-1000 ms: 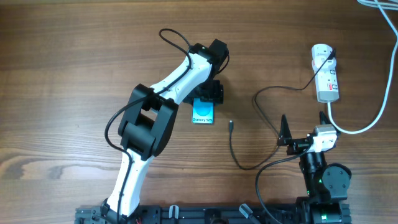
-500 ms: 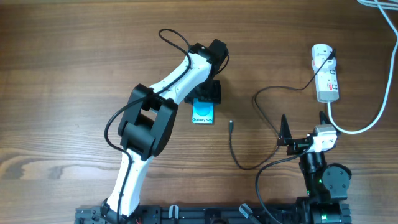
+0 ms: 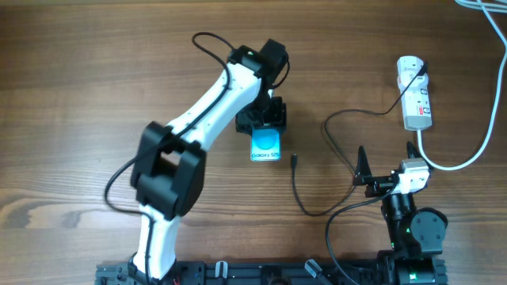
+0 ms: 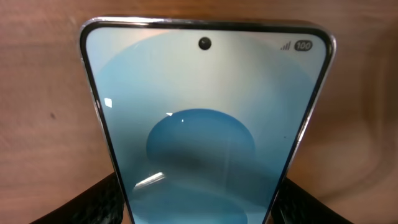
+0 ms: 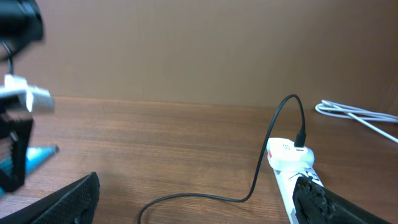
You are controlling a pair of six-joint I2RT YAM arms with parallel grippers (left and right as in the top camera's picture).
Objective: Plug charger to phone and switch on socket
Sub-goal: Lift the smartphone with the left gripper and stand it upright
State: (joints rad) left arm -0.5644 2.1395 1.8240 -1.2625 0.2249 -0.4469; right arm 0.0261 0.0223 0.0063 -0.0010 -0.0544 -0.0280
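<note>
The phone has a cyan screen and is near the table's middle. My left gripper is shut on its far end. In the left wrist view the phone fills the frame between my two fingers. The charger's thin black cable curls across the table, and its metal tip lies free just right of the phone. Its other end is plugged into the white socket at the far right. My right gripper is open and empty, near the front and short of the socket.
A thick white cord loops from the socket toward the right edge and also shows in the right wrist view. The charger cable runs across the wood in front of my right fingers.
My left arm has swung its elbow leftward, and the phone in its grip has shifted slightly right, toward the cable tip. The right arm has not moved.
</note>
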